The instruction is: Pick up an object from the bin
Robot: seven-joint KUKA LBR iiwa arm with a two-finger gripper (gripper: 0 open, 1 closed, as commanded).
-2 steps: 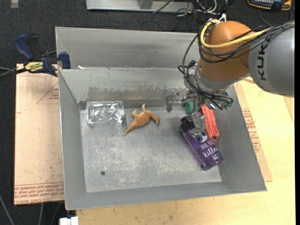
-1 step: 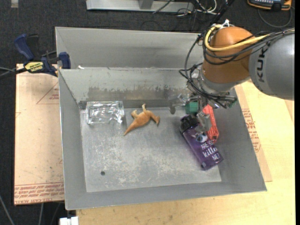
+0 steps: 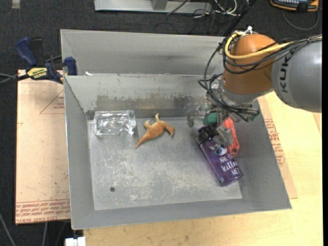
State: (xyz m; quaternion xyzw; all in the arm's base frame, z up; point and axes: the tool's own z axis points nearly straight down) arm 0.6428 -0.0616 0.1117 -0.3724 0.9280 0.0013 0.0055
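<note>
My gripper hangs low at the bin's back right, under the arm's orange cover. Just below it lies a purple bottle with a black cap and white lettering, its cap end pointing up toward the gripper. A narrow red thing lies along the bottle's upper right side, partly hidden by the gripper. An orange toy dinosaur lies on the bin floor to the gripper's left, apart from it.
A clear plastic box sits at the back left of the floor near the sloping wall. The arm reaches in from the right over the bin's right wall.
</note>
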